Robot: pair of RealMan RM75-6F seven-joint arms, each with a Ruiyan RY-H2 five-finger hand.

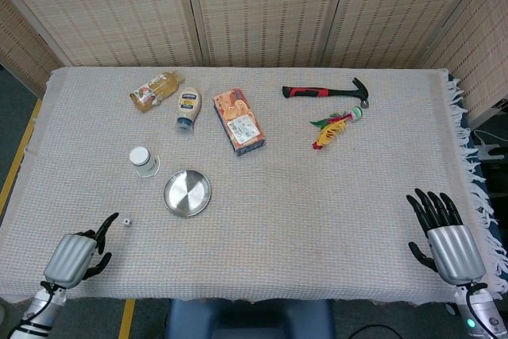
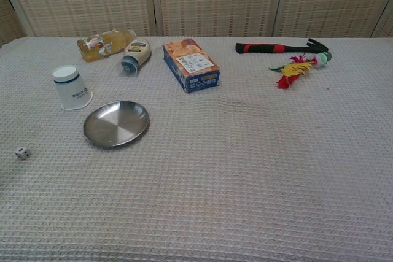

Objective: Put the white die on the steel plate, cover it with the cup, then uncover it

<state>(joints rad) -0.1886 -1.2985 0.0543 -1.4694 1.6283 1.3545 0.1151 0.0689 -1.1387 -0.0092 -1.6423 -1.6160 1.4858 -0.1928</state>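
Both hands empty: left hand (image 1: 77, 253) near die (image 1: 127, 221), right hand (image 1: 444, 236) apart.

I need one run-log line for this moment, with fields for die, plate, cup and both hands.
die: on cloth | plate: bare | cup: upside down, beside plate | left hand: near die, holds nothing | right hand: open
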